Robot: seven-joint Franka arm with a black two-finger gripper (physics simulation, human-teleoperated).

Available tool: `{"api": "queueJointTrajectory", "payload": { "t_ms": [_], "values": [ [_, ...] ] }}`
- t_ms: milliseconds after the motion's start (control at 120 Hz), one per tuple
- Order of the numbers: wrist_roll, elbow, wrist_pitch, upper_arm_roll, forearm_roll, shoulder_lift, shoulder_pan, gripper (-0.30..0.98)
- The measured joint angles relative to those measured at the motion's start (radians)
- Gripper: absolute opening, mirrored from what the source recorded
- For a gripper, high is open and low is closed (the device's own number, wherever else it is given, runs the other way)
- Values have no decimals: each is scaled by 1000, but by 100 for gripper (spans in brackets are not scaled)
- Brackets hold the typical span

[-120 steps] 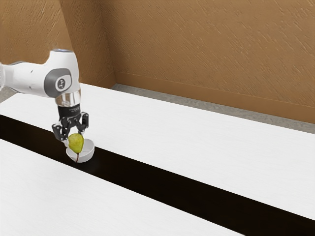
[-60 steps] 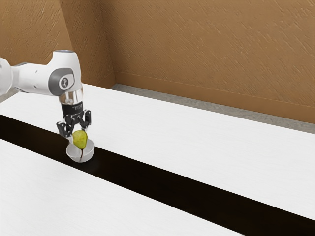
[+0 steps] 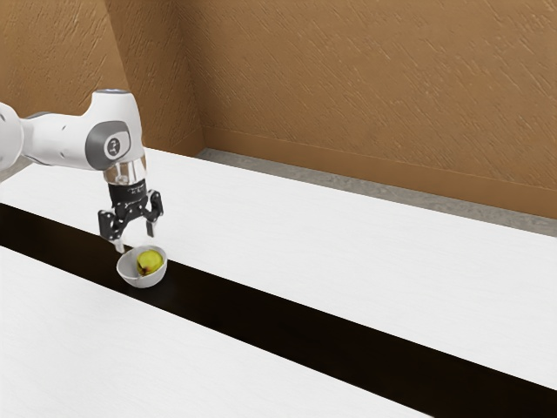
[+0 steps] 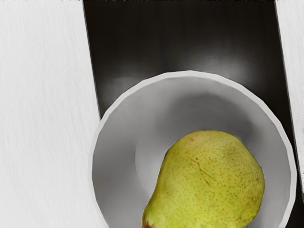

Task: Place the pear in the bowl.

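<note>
A white table (image 3: 348,248) with a faint grain carries a dark, glossy band (image 3: 287,316) running lengthwise, while behind it a textured brown wall (image 3: 374,87) rises from a grey floor (image 3: 383,190).

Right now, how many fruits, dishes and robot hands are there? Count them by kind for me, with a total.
Fruit: 1, a pear lying in the bowl
Dishes: 1, the grey-white bowl
Robot hands: 1, my gripper, open
Total: 3

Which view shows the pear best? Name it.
The wrist view: it looks down on the pear close up, speckles visible, one end cut off. The exterior view shows it small, in the bowl beneath the open gripper.
</note>
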Motion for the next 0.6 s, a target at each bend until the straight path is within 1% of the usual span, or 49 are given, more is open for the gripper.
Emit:
{"api": "queueJointTrajectory", "payload": {
  "t_ms": [133, 167, 250, 367, 467, 500, 517, 533, 600],
  "values": [
    [1, -4, 0, -4, -1, -10, -1, 65],
    [2, -13, -1, -12, -1, -28, -2, 66],
    [32, -28, -17, -65, -7, -103, 1, 67],
    [138, -18, -45, -124, -12, -188, 13, 68],
    [278, 83, -128, -178, -21, -239, 4, 68],
    [325, 102, -155, -151, -25, -275, -44, 68],
    [347, 108, -169, -119, -28, -293, -89, 68],
    [368, 118, -184, -83, -31, -306, -138, 68],
    [449, 164, -239, 108, -47, -345, -386, 68]
  ]
}}
